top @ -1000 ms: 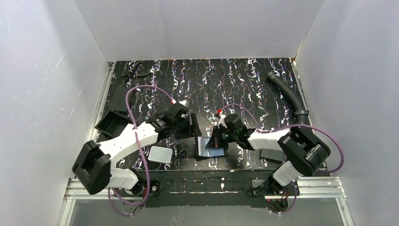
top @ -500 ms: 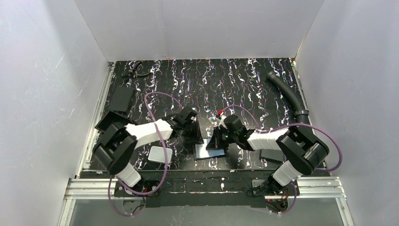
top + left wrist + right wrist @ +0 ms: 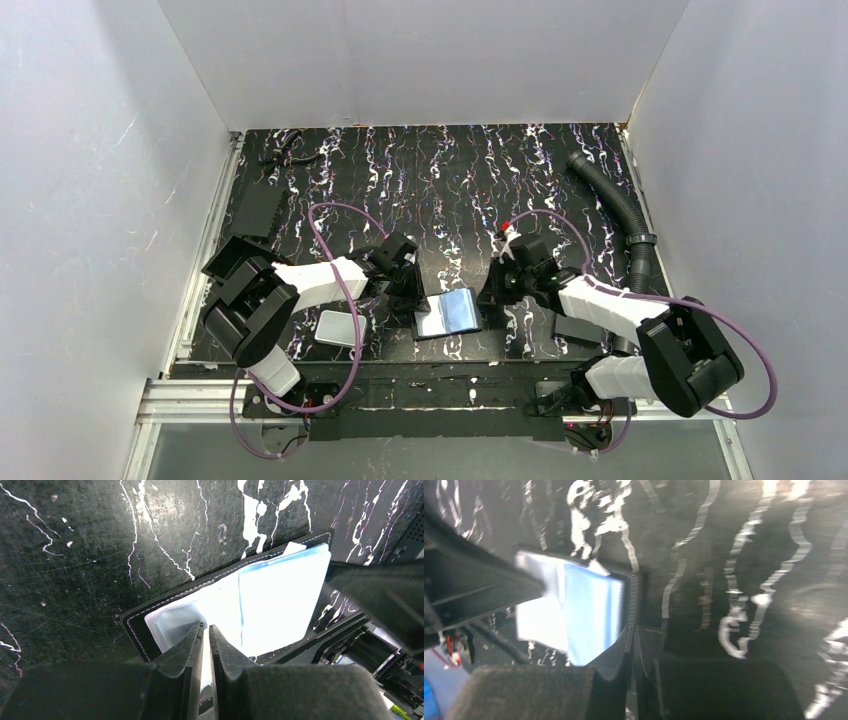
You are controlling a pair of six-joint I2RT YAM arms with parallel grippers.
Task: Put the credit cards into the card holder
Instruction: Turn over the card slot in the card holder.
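1. Well to the left of the card holder (image 3: 447,313), a pale rounded-corner slab (image 3: 340,328) lies flat on the table (image 3: 450,180).
2. The left gripper (image 3: 411,299) stands at the card holder's left edge, pointing down onto it. Its jaws are all but closed, with only 1 thin slit between them. The fingertips (image 3: 192,635) sit over the left end of the clear pockets (image 3: 270,595). Whether they pinch a pocket leaf cannot be told.
3. The card holder lies open and flat, pockets up, between the 2 grippers. A small pale corner (image 3: 295,547) pokes past its far edge; whether it is one of the credit cards cannot be told.
4. The right gripper (image 3: 490,295) sits just beside the card holder's right edge, jaws closed to a slit with nothing between them.
5. Far right of the card holder, a black ribbed hose (image 3: 610,195) lies on the table.
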